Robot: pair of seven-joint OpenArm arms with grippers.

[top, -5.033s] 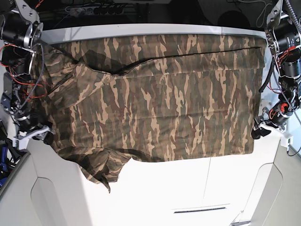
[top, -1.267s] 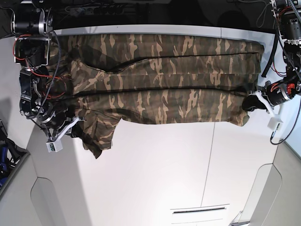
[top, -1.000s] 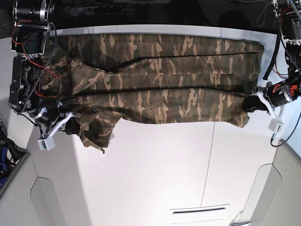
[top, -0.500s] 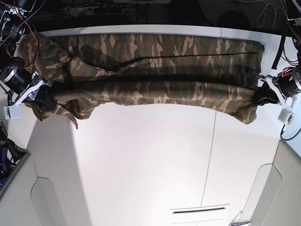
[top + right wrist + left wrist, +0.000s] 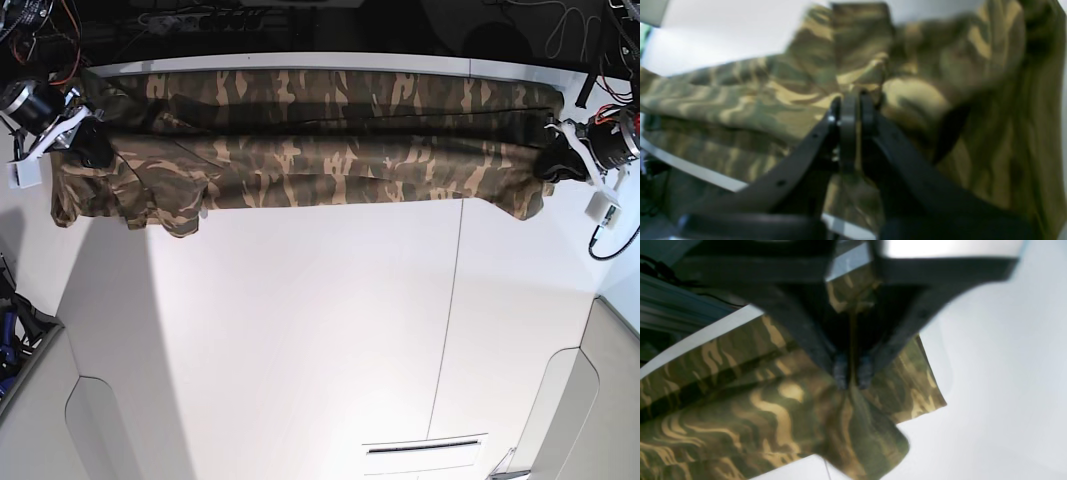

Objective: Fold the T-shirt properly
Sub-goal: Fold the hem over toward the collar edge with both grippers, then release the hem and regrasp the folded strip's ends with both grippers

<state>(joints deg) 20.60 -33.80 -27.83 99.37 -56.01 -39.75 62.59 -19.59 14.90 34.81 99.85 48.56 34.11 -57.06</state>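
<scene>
One T-shirt [image 5: 300,165] lies folded in a long band along the far edge of the white desk [image 5: 320,340]. Left gripper [image 5: 852,376] and right gripper [image 5: 848,110] each pinch one end of it.

Left gripper [image 5: 852,378]: fingertips nearly together, pinching a thin fold of the T-shirt [image 5: 330,160].
Right gripper [image 5: 850,106]: jaws close-set, clamped on cloth.
Arms: spread wide apart.

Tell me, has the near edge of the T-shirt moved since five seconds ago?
Yes. The T-shirt has had its near edge carried toward the table's far edge; it now lies as a narrow band there, where before it covered about half the table.
</scene>
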